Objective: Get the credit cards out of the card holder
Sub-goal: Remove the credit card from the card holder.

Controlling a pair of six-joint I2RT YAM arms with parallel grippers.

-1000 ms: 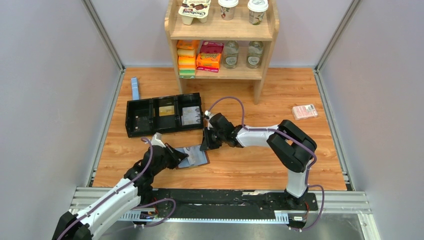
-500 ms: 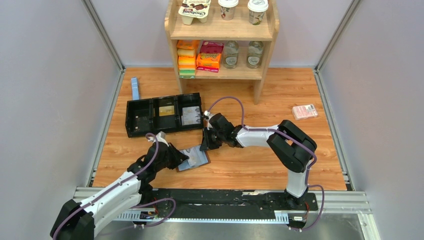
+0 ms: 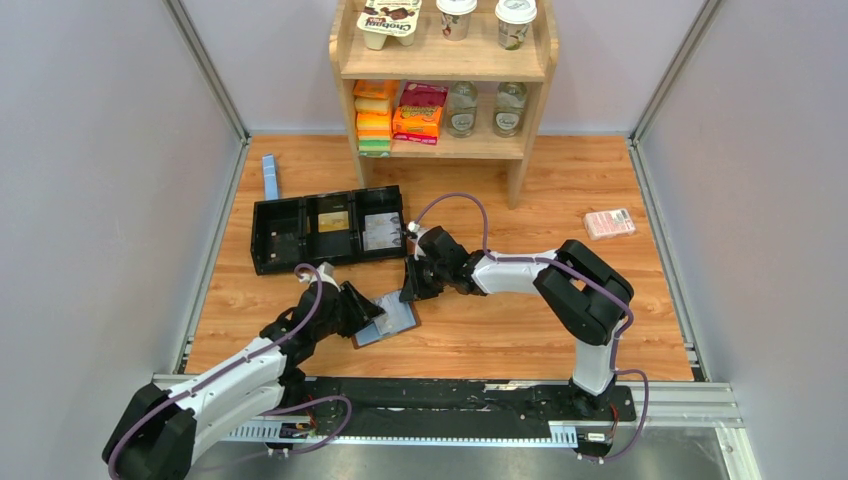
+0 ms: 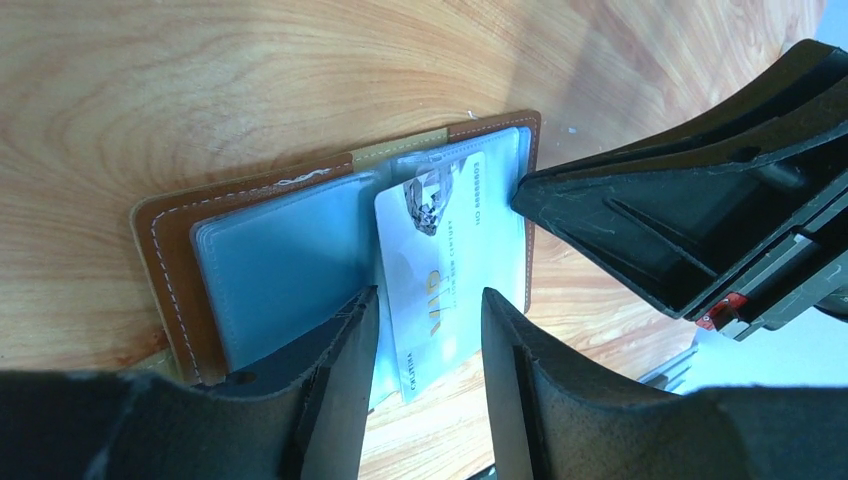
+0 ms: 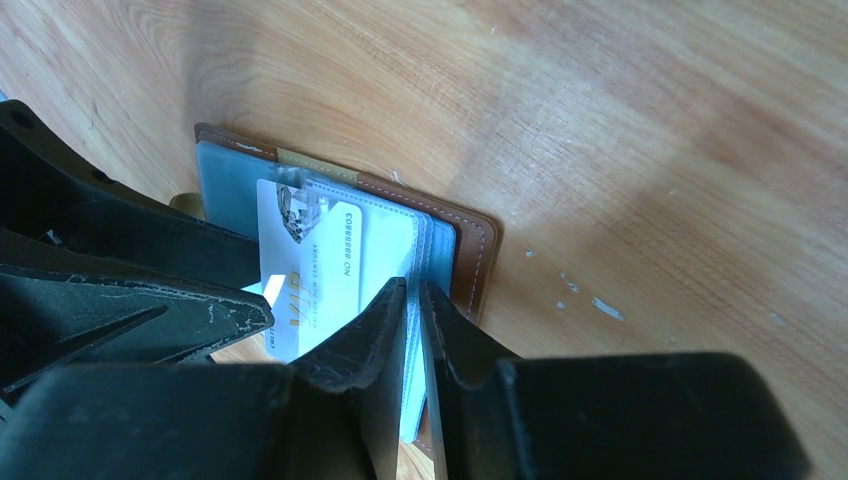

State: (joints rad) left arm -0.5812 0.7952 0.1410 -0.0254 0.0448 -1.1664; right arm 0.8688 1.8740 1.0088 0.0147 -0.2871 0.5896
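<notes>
Wood-grain surface (image 3: 520,330), boxed in by plain grey walls (image 3: 110,200) left and right, with a wooden shelf unit (image 3: 445,60) of snacks and bottles at the back.

The card holder (image 4: 260,250) lies open and flat near the front middle of the surface, brown edging around blue-grey clear pockets. A white card (image 4: 440,250) marked VIP sticks out of the pocket by the fold, pointing toward my left side.

My left fingers (image 4: 428,320) are parted, one on each side of that card's near end, gripping nothing. My right fingers (image 5: 414,295) are closed to a thin slit at the holder's far edge. The pocket leaves run into that slit, so it looks like a pinch on the holder, though the contact itself is hidden.

Hard to make out:
- The card's near end is cut off by my left fingers.
- Its small print is only partly readable.
- From above, both arms cover the holder's ends.
- A black tray (image 3: 328,228) just behind has flat things in two compartments, too small to tell.

A blue strip (image 3: 270,176) lies by the left wall and a pink packet (image 3: 609,223) far right. Bare wood runs between the holder and that packet, and the front edge is close.
</notes>
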